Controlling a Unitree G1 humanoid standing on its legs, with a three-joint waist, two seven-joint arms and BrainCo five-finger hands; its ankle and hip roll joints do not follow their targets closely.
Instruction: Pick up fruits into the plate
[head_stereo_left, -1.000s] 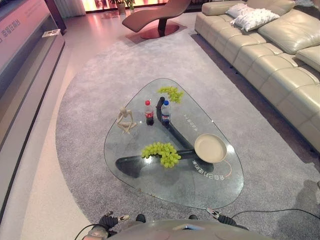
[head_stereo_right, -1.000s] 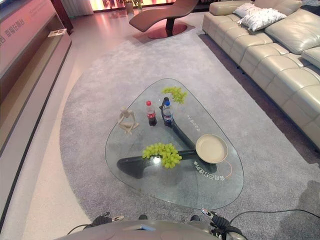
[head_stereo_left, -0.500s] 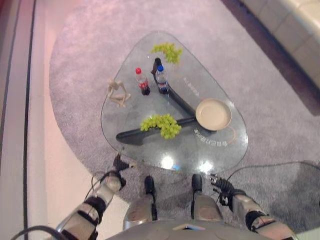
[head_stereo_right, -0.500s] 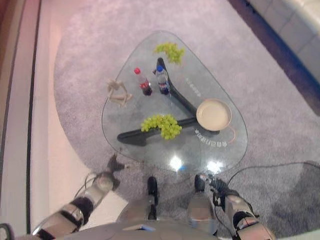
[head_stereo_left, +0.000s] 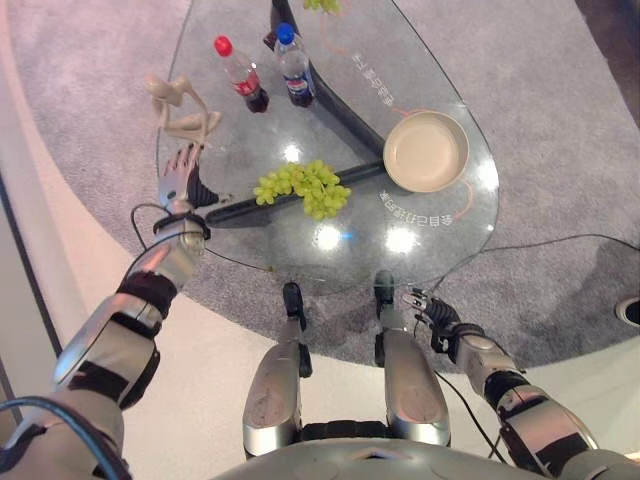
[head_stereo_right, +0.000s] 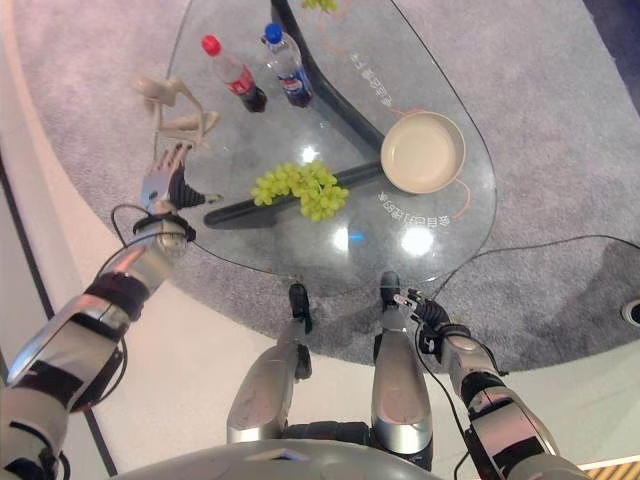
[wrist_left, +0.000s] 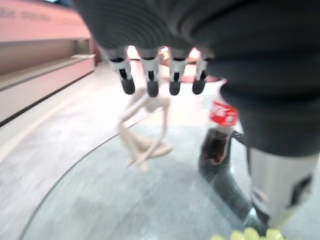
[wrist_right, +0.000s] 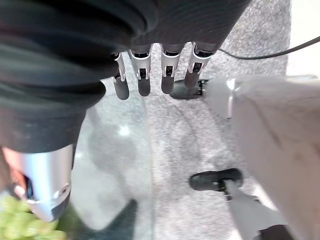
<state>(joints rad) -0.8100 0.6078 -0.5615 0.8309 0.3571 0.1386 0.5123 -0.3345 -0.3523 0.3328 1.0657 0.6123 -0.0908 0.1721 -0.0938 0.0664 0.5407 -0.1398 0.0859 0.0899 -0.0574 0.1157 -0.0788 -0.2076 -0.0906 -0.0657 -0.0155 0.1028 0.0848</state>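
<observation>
Fingers of my left hand (head_stereo_left: 180, 172) stretch straight and loose over the glass table's (head_stereo_left: 240, 250) left edge, holding nothing, just short of the wooden figure (head_stereo_left: 178, 104). Green grapes (head_stereo_left: 302, 187) lie mid-table, near the front edge, with the plate (head_stereo_left: 426, 152) toward the right edge. My right hand (head_stereo_left: 437, 312) hangs relaxed and empty below the front edge.

Tabletop (head_stereo_left: 440, 240): rounded clear glass over a dark base
Rug (head_stereo_left: 560, 150): grey, under the tabletop
Floor (head_stereo_left: 220, 370): pale, smooth, beside the rug
Light: bright glints on the glass
</observation>
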